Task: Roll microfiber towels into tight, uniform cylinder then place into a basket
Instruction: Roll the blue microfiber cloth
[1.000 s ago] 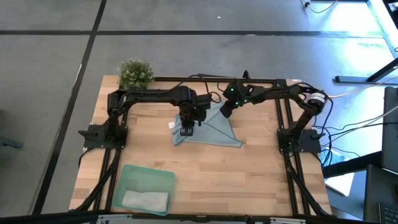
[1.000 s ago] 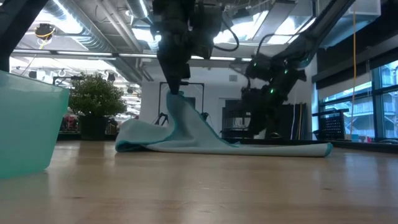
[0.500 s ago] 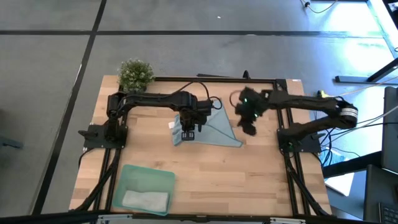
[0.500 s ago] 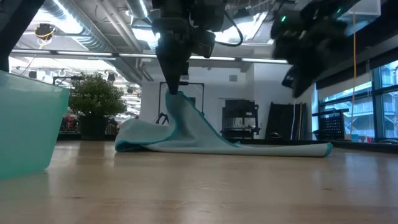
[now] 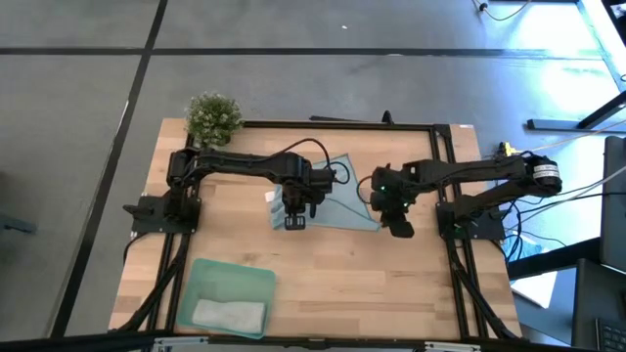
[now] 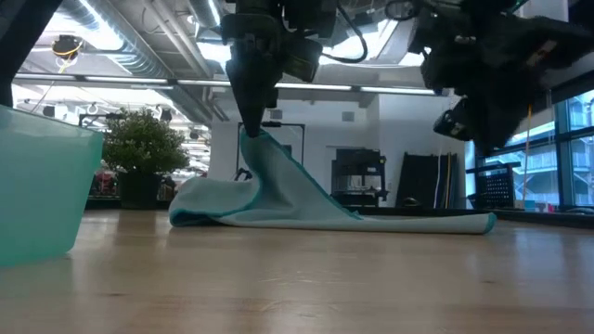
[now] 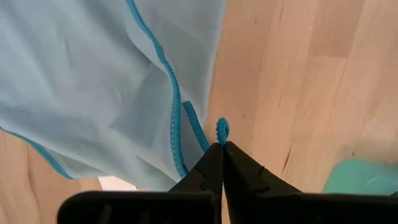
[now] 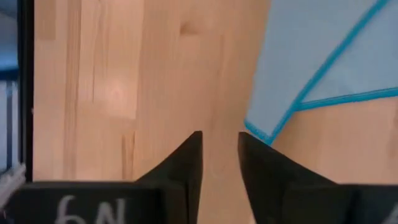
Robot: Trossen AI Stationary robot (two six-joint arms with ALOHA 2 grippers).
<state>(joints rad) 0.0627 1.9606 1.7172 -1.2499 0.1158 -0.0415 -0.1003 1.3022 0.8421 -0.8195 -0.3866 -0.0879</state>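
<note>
The light blue microfiber towel (image 5: 337,200) lies spread on the table's middle, and one hemmed part of it is drawn up into a peak (image 6: 252,139). My left gripper (image 5: 293,221) is shut on that peak. My right gripper (image 5: 400,228) hangs open above bare wood just off the towel's right near corner (image 8: 261,134), with nothing between its fingers. The mint-green basket (image 5: 205,279) stands at the near left. The pale grey towel (image 5: 230,314) lies in it. My left gripper pinches the blue towel's dark-blue hem (image 7: 222,129) between its two shut fingers, and a small loop of hem sticks out past the tips. The fingers come from above, pointing down. The held part is raised into a tent (image 6: 269,172); the rest lies on the table.
A small potted plant (image 5: 212,115) stands at the far left corner. A black frame (image 5: 445,186) runs along the table's sides. A white tag or card (image 5: 270,198) lies by the towel's left edge. Bare wood stretches across the near right.
My right gripper has swung from the far side, above the towel's far edge, toward the right and then the near edge, to beside the towel's right near corner. My left gripper has gone a little toward the near edge with the raised hem.
</note>
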